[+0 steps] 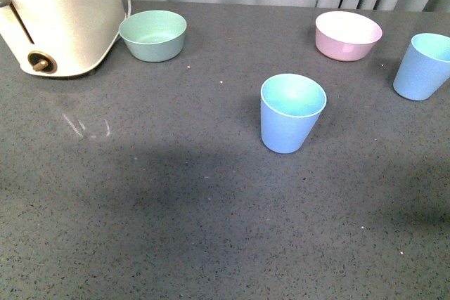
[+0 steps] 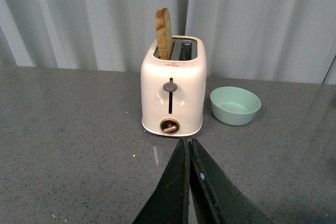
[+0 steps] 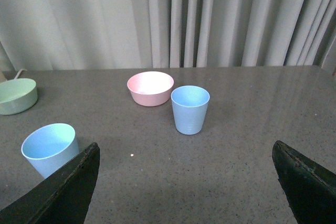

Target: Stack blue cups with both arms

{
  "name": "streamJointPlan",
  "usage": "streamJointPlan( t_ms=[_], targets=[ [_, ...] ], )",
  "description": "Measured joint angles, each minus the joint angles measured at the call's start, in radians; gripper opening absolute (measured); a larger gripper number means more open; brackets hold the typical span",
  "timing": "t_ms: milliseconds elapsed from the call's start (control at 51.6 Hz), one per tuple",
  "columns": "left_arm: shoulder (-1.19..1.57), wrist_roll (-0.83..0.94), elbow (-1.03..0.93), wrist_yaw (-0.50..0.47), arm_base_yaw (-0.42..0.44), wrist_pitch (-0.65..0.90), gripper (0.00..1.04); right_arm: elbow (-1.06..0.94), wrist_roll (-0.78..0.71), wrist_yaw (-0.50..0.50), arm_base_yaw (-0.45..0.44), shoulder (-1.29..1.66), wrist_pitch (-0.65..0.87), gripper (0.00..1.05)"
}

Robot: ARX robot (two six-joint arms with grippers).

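Blue cup (image 1: 292,114) stands whole; its twin (image 1: 422,68) is cropped at right.

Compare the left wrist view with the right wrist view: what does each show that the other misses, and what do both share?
Only the left wrist view: a cream two-slot toaster with a slice of browned bread standing in one slot, and the left gripper, shut. Only the right wrist view: two upright light blue plastic tumblers, a round pink bowl, and the right gripper, open. Both: the squat mint-green bowl, the grey speckled tabletop and the pale curtain.
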Motion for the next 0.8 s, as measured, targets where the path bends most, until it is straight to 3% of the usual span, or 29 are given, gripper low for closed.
streamJointPlan(
  t_ms=[795],
  targets=[
    [-0.278,0.000,0.000,0.000,0.000,-0.274,0.02,0.000,0.000,0.000,0.000,0.000,0.000,0.96]
  ],
)
